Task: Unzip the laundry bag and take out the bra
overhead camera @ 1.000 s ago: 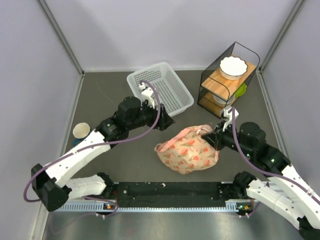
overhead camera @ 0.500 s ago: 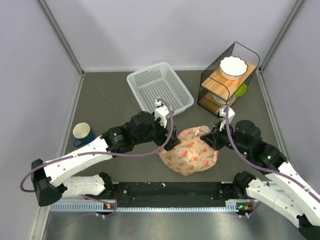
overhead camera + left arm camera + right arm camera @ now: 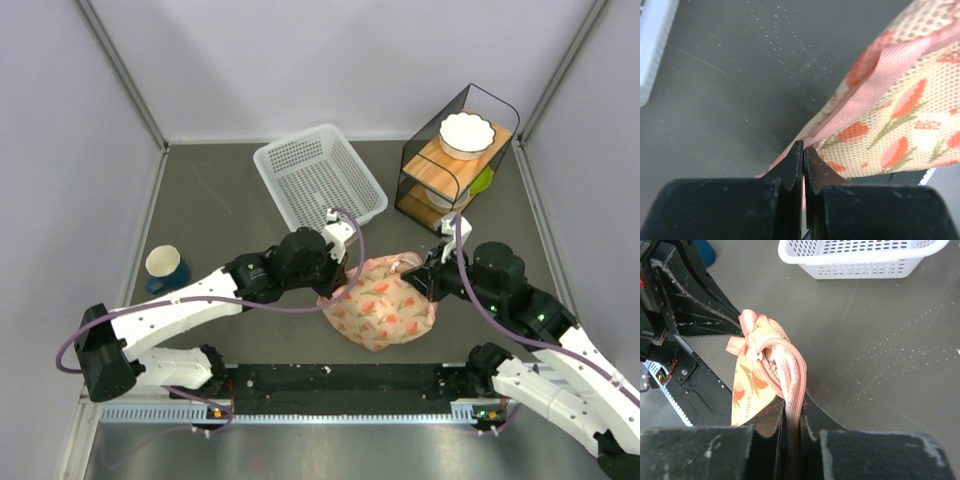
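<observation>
From above, the laundry bag (image 3: 380,305) is held up above the dark table (image 3: 220,200) between my two arms, in front of the white perforated basket (image 3: 320,180) and left of the wire shelf (image 3: 455,160). My left gripper (image 3: 332,288) is at its left end and my right gripper (image 3: 425,276) at its upper right corner, so the fabric is stretched between two anchors, which I judge is what a zip needs before it will run. In my left wrist view the left gripper (image 3: 803,150) is clenched, with a thin corner of the printed mesh bag (image 3: 890,115) pinched between the tips and its pink trim (image 3: 880,85) rising away, taut. In my right wrist view the right gripper (image 3: 792,405) is clamped on a bunched fold of pink trim (image 3: 790,370), lifting that end of the bag (image 3: 752,377) off the table; a small pale piece sits near the top of the fold, but I cannot tell whether it is the zip pull. The bra is nowhere visible. I judge it is inside the bag, which looks closed.
</observation>
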### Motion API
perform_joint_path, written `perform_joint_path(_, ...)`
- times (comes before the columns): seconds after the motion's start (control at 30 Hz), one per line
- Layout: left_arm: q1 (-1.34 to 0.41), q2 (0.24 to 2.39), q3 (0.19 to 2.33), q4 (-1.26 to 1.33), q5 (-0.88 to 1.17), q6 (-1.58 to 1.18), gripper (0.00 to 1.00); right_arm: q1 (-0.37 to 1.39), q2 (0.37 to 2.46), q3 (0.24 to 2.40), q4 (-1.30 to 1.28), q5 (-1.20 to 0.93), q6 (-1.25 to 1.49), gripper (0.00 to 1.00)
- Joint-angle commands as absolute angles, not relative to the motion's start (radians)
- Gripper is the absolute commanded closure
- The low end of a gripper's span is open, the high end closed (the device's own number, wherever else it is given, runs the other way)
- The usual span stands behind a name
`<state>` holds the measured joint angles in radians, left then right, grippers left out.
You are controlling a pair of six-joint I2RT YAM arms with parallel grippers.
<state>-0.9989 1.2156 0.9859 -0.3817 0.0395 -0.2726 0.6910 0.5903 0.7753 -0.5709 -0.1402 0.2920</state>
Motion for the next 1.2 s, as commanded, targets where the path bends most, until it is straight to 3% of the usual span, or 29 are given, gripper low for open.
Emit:
perform_joint_path(0.0,-0.985,1.149,1.019,-0.367,-0.055,-0.247,1.0,0.698,0.56,0.807,-0.522,-0.164,0.307,1.0)
perform_joint_path(0.3,-0.89,1.052,1.037,-0.33,0.0,-0.216,1.0,0.698,0.56,0.782,-0.52,-0.293,0.261,1.0)
perform_joint_path(0.53,-0.787,1.204,1.064,-0.226,0.187,-0.229,1.0,0.698,0.575,0.775,-0.52,-0.471,0.233,1.0)
perform_joint_path(0.6,-0.773,1.293,1.133,-0.267,0.218,-0.233,0.77,0.698,0.572,0.775,-0.52,-0.437,0.247,1.0)
perform_joint_path(0.7,-0.765,1.342,1.28,-0.438,0.222,-0.236,0.29,0.698,0.574,0.769,-0.522,-0.336,0.27,1.0)
perform_joint_path(0.8,-0.767,1.265,1.336,-0.477,0.12,-0.264,0.2,0.698,0.586,0.761,-0.52,-0.263,0.288,1.0)
perform_joint_path(0.9,-0.767,1.16,1.319,-0.459,0.081,-0.323,0.26,0.698,0.583,0.753,-0.52,-0.215,0.298,1.0)
perform_joint_path(1.07,-0.805,1.155,1.252,-0.416,0.332,-0.426,0.41,0.699,0.589,0.762,-0.515,-0.175,0.291,1.0)
perform_joint_path(1.17,-0.834,1.189,1.189,-0.314,0.42,-0.498,0.36,0.698,0.61,0.772,-0.518,-0.179,0.284,1.0)
